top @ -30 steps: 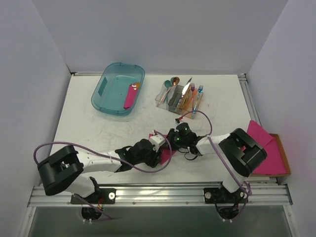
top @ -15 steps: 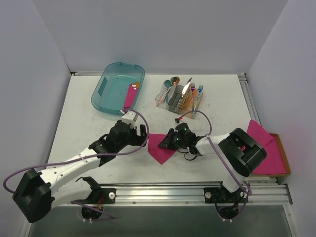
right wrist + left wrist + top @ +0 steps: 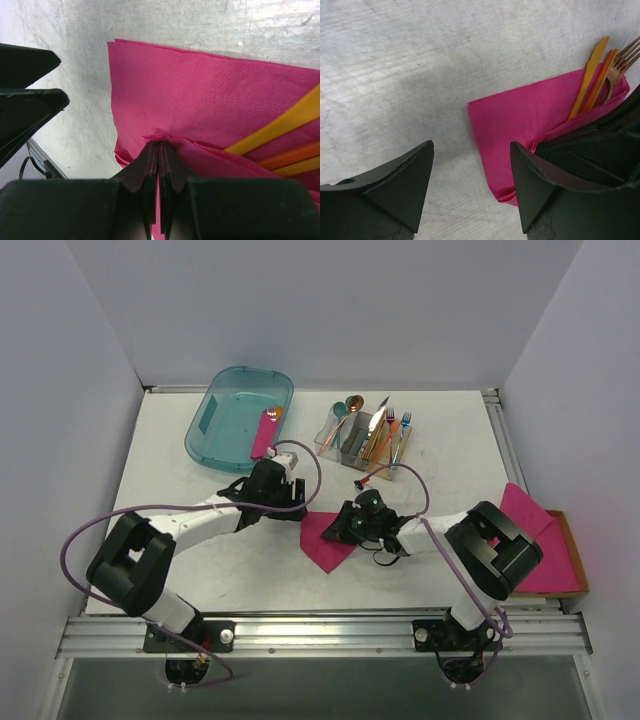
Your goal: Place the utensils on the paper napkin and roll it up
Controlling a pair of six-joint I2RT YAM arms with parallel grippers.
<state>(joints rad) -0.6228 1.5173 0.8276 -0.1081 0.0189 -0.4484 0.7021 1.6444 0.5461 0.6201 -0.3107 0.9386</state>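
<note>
paper napkin (image 3: 200, 90) fold over copper utensils (image 3: 280, 130) tight in right claw (image 3: 159, 142); left claw (image 3: 470, 150) spread, just beside

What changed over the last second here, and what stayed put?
The left hand drew back off the napkin to the left; it now stands open and empty beside the napkin's edge. The right hand stayed pinched on a fold of the napkin, which lies where it was with the cutlery on it.

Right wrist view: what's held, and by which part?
The right gripper holds the paper napkin, fingers shut on a raised fold beside the utensils. The left gripper is open, holding nothing.
</note>
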